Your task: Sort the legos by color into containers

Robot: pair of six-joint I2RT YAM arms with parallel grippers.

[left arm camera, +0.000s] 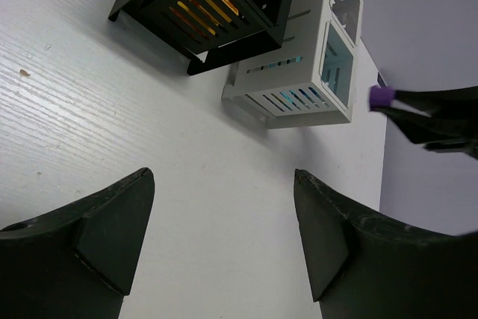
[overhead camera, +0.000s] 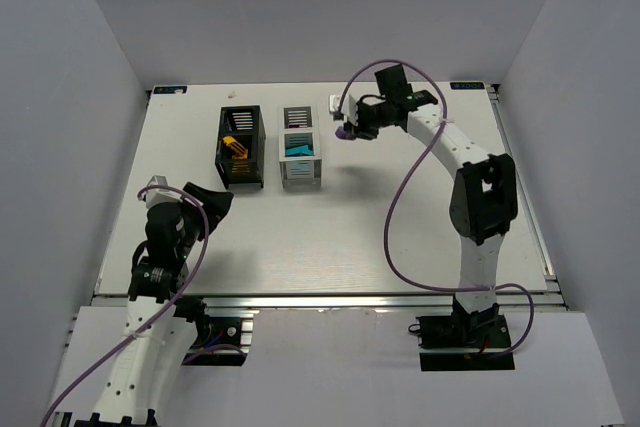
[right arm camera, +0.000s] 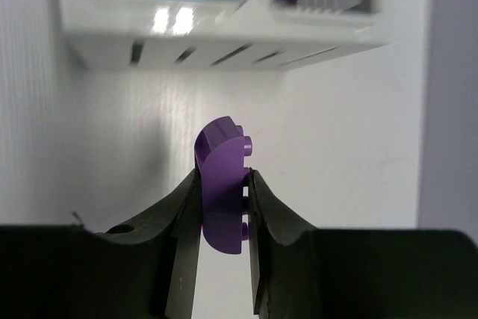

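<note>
One purple lego [right arm camera: 222,188] seems left: your right hand [overhead camera: 349,131] pinches it beside the white container [overhead camera: 300,180], which holds teal legos [overhead camera: 298,148]. An orange lego [overhead camera: 235,146] lies in the black container [overhead camera: 241,181]. Your left hand [left arm camera: 222,184] stands wide, empty.

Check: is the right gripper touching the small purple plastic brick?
Touching. Right wrist view: the right gripper has both fingers clamped against the small purple plastic brick, no gap.

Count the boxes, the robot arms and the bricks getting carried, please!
Boxes: 2, the black box and the white box.
Robot arms: 2, the left arm and the right arm.
Carried bricks: 1, the purple brick.
Total: 5.
</note>
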